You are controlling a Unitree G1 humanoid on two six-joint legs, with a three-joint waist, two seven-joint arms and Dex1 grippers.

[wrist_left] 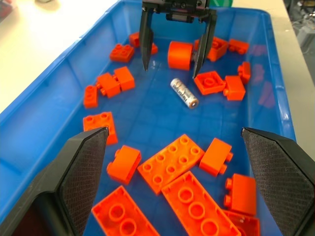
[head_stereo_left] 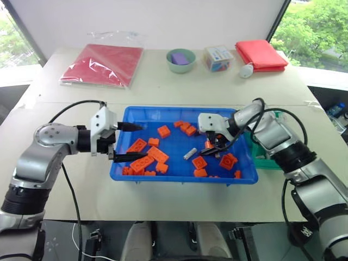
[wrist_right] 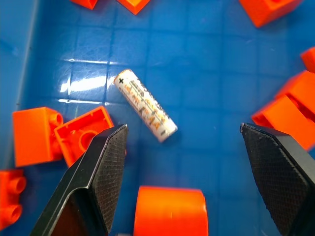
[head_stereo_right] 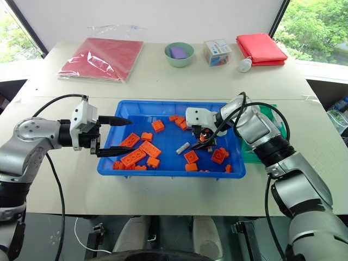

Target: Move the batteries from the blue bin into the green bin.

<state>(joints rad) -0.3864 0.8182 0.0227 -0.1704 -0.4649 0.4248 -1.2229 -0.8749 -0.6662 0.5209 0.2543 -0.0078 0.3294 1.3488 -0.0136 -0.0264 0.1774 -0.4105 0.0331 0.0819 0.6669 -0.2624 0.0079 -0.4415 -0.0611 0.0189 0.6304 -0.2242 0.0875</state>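
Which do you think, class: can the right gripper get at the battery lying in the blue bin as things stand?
Probably yes. The right gripper hangs open just beside the battery, which lies alone on bare floor of the blue bin. An orange cylinder block sits close between its fingers, but not over the battery.

arms: silver-grey rounded shells showing, with black joint rings
wrist blocks: white boxy housings sitting behind each gripper
left gripper (head_stereo_left: 122, 142): two black tapering fingers (wrist_left: 83, 162), cross-hatched pads showing
right gripper (wrist_left: 171, 54): same black fingers
cables: black, looping along both forearms

battery (wrist_right: 145, 111) on bare blue floor, orange bricks (wrist_right: 81, 133) crowding nearby
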